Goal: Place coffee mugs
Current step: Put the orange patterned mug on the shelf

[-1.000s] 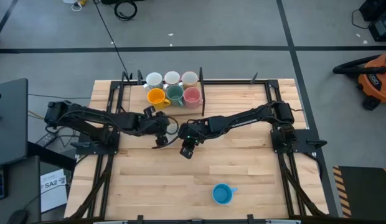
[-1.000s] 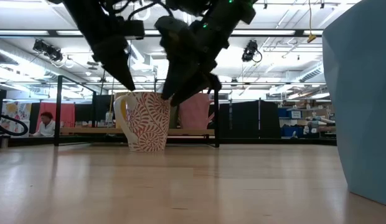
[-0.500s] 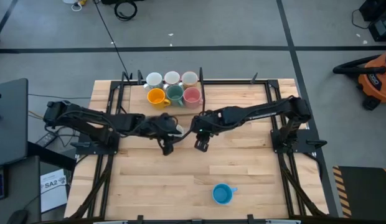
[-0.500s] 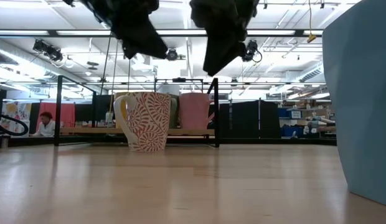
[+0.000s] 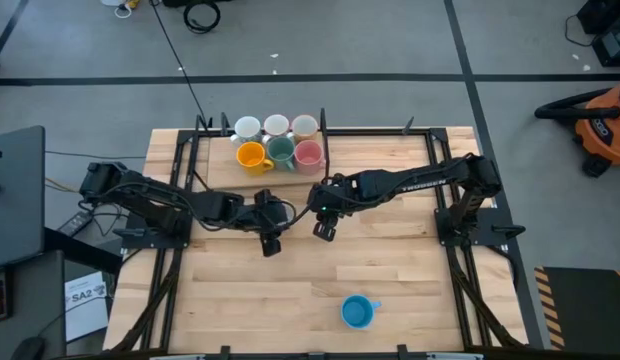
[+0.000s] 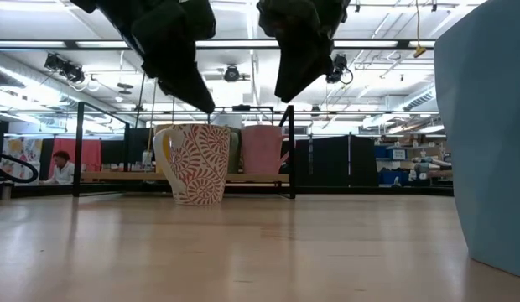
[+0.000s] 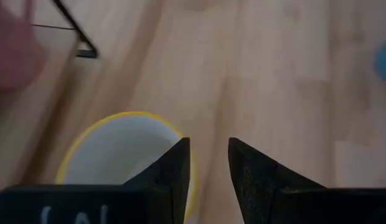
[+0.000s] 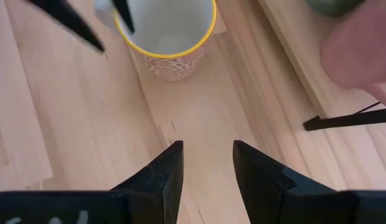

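The patterned mug (image 6: 193,164) stands free on the table just beneath the left gripper (image 7: 208,168) and ahead of the right gripper (image 8: 207,165), both empty with fingers parted; rigid, breakable, probably slick, so pinch its rim.

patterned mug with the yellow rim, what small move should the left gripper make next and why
Probably lower the left gripper straight down, then close on the wall of the patterned mug. It hangs open and empty just above the mug, one finger over the mug's mouth and the other outside the rim. The right gripper hovers open nearby, holding nothing.
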